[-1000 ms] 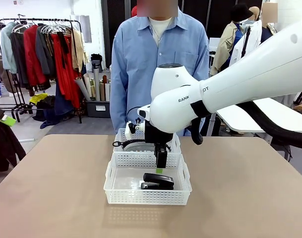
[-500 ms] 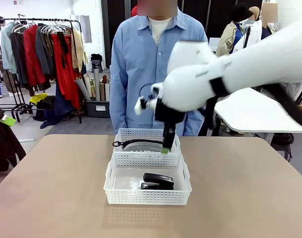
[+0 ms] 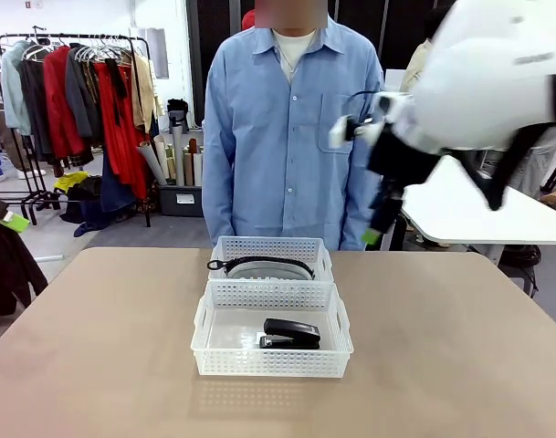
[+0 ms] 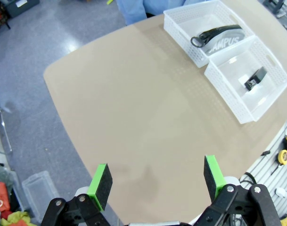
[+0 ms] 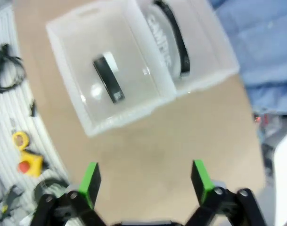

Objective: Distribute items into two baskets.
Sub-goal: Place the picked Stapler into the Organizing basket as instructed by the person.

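Observation:
Two white baskets stand end to end at the table's middle. The near basket (image 3: 273, 342) holds a small black stapler (image 3: 291, 333). The far basket (image 3: 270, 251) holds the grey pouch bag (image 3: 259, 266) with its black strap. From above, the left wrist view shows the bag (image 4: 223, 40) with "CAMPUS" lettering and the stapler (image 4: 255, 78). Blurred, the right wrist view shows the stapler (image 5: 108, 77) and bag (image 5: 164, 35). My right gripper (image 3: 376, 228) hangs open and empty high above the table's right side, away from the baskets. My left gripper (image 4: 155, 181) is open, empty, high over the table.
A person in a blue shirt (image 3: 287, 119) stands at the far edge behind the baskets. A clothes rack (image 3: 77, 100) stands at the back left. Tools and cables (image 5: 18, 141) lie beside the table on the robot's side. Bare tabletop (image 3: 95, 347) surrounds the baskets.
My right arm has lifted out of the near basket and swung up and to the right, its gripper open and empty. The stapler stays in the near basket.

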Controlling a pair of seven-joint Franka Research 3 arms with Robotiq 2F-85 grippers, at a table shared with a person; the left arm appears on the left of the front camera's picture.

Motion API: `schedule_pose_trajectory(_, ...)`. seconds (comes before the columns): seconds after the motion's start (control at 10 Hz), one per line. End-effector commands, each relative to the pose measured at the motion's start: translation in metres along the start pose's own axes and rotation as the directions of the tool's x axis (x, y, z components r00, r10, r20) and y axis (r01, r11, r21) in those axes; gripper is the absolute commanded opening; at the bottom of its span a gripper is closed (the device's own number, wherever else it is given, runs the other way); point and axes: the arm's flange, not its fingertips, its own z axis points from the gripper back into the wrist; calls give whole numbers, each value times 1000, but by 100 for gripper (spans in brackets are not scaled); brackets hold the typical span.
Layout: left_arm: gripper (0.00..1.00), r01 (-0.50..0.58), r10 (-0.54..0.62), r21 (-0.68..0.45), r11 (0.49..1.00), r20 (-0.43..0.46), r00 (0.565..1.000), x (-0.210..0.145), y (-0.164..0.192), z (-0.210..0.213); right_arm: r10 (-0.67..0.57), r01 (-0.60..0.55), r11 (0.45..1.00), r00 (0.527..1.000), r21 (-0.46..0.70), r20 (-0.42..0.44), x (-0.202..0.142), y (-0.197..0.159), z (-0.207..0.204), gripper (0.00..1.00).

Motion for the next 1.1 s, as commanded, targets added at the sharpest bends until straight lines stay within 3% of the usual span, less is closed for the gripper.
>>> schedule_pose_trajectory(0.0, 100, 6, -6, -8, 1000, 5, 1000, -1, 0, 0, -39, 39, 999, 999, 6, 11, -48, -17, 18, 100)
schedule_pose_trajectory(0.5, 100, 6, -6, -8, 1000, 5, 1000, -1, 0, 0, -202, 213, 976, 965, -54, 167, -161, -30, 88, 100)
schedule_pose_trajectory(1.0, 100, 6, -6, -8, 1000, 5, 1000, -1, 0, 0, -332, 336, 942, 917, 17, 221, -222, -13, 84, 100)
